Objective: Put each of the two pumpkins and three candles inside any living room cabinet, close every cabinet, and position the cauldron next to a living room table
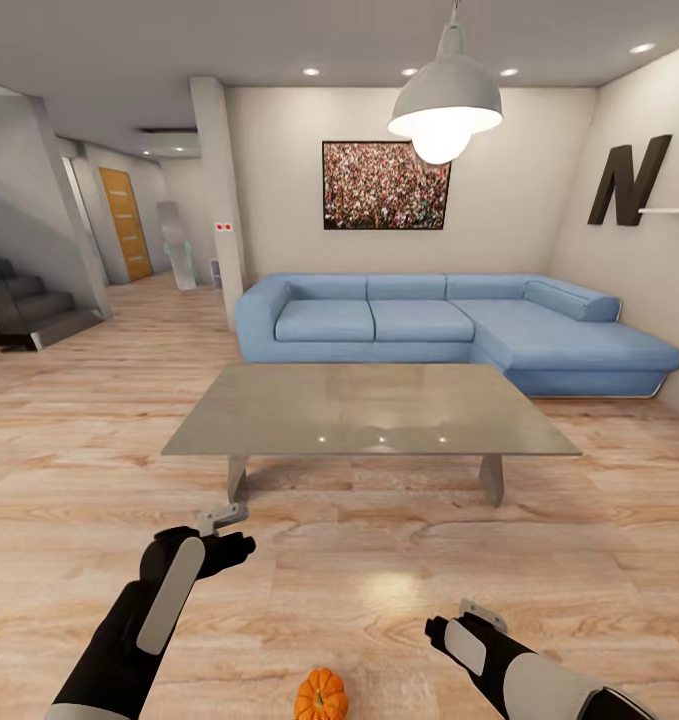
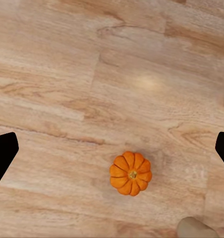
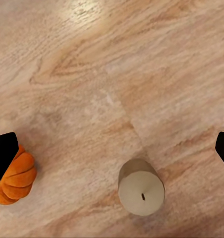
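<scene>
One small orange pumpkin (image 1: 321,697) lies on the wooden floor just in front of me, between my two arms. In the left wrist view the pumpkin (image 2: 131,173) sits stem up below my left gripper (image 2: 112,151), which is open and empty, well above the floor. My right gripper (image 3: 112,151) is also open and hangs over a candle (image 3: 140,187) with a pale top, standing upright on the floor beside the pumpkin (image 3: 15,181). In the head view my left gripper (image 1: 222,520) is raised higher than my right gripper (image 1: 476,612). The cabinet and the cauldron are out of view.
A low grey coffee table (image 1: 369,410) stands ahead, with a blue corner sofa (image 1: 429,325) behind it against the far wall. A staircase (image 1: 24,305) is at the far left. A pendant lamp (image 1: 444,105) hangs above.
</scene>
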Robot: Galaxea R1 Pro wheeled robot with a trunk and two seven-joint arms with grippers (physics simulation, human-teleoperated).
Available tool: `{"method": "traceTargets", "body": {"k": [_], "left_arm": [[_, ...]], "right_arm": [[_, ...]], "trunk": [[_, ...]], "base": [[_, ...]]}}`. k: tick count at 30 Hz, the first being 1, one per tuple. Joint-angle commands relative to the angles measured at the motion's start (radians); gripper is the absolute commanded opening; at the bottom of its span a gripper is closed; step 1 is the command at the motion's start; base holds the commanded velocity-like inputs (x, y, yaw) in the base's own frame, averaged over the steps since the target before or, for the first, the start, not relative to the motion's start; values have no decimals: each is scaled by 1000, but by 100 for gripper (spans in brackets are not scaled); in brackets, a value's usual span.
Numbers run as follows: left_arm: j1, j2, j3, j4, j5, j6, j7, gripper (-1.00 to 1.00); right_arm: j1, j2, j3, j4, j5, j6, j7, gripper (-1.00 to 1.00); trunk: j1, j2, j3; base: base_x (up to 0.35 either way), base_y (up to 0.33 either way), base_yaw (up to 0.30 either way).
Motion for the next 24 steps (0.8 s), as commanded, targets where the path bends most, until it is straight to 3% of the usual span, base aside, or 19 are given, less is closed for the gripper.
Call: {"method": "traceTargets", "body": {"k": [1,8,16,24], "left_arm": [[-1,0,-1,-1,10,2,10,100],[-1,0,-1,-1,11,2,10,100],[0,-2,-3,-1,12,2,10,100],[-1,-1,-3,-9,13,4,10,100]], "right_arm": [[-1,0,7,-3,-3,6,-6,100],[-1,0,7,-3,-4,10,-3,100],[-1,0,7,-2,-1,81,53,100],[-1,-1,7,-2,-1,85,56,100]], "trunk": [[4,-8,-4],[31,-57,-26],[61,-113,-51],[92,-169,-76]], "base": [[0,0,0],[0,0,0],[0,0,0],[0,0,0]]}}
